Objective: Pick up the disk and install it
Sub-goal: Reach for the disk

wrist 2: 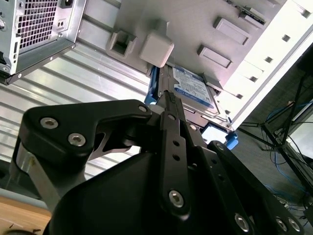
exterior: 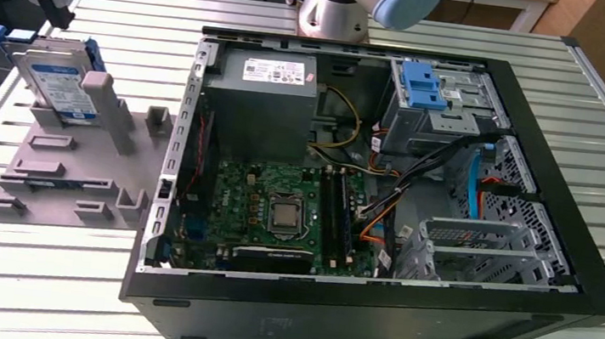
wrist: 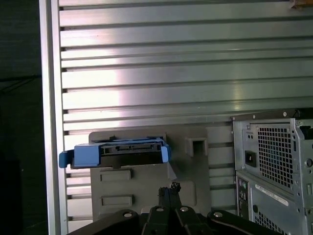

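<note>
The disk [exterior: 58, 88] is leaning upright in a slot of the grey fixture [exterior: 66, 161], which is lying on the slatted metal table [exterior: 40, 276] to the exterior view's left of the open computer case [exterior: 376, 323]. The gripper [exterior: 62, 20] is hovering just beyond the disk's far edge. Its fingers [wrist 2: 171, 113] are sitting narrow, pressed together and gripping nothing.

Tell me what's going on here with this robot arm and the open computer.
The arm's gripper hangs above the disk without touching it. Its fingers are together and hold nothing. The disk stands tilted in a grey holder on the slatted metal table, at the exterior view's left. The open computer case lies beside the holder. The disk is not yet picked up or installed.
</note>
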`<state>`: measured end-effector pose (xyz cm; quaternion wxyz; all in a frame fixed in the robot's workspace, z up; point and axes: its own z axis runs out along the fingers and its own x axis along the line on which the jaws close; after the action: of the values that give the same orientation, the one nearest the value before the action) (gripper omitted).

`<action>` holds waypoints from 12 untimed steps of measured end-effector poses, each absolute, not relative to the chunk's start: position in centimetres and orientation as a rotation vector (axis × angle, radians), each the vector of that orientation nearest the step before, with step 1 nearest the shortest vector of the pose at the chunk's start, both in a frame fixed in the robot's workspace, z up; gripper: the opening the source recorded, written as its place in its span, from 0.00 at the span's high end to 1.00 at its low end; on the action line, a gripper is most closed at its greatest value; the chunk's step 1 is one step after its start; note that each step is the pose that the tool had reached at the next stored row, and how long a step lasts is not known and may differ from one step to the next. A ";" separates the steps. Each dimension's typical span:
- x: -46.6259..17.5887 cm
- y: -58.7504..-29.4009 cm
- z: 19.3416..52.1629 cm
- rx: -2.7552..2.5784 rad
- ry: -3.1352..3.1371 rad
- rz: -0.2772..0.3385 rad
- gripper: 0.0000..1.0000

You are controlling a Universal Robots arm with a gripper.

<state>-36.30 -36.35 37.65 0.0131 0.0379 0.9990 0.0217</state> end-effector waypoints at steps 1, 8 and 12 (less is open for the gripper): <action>-36.3 -36.4 37.6 0.118 3.112 0.068 0.89; -36.3 -36.3 37.6 0.118 3.113 0.068 0.89; -36.5 -36.3 37.6 0.118 3.113 0.068 0.89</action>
<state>-36.48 -36.33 37.64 0.0130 0.0380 0.9990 0.0217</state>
